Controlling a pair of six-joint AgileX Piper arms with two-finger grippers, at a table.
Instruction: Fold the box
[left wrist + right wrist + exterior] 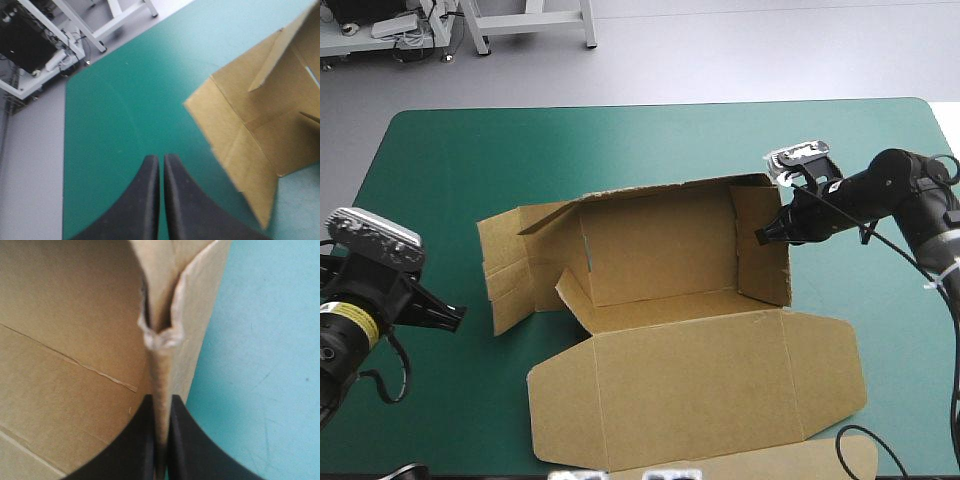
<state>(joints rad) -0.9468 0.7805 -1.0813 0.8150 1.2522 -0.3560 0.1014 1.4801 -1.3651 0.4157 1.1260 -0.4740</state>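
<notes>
Box (660,250), one, has one end wall pinched by right jaws; left jaws pressed together.

Brown box (670,320) mid-table, walls partly up, lid flat.

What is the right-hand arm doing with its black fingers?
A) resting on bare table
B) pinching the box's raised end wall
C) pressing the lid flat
B: the right gripper is shut on the box, with the raised end wall clamped edge-on.
</notes>
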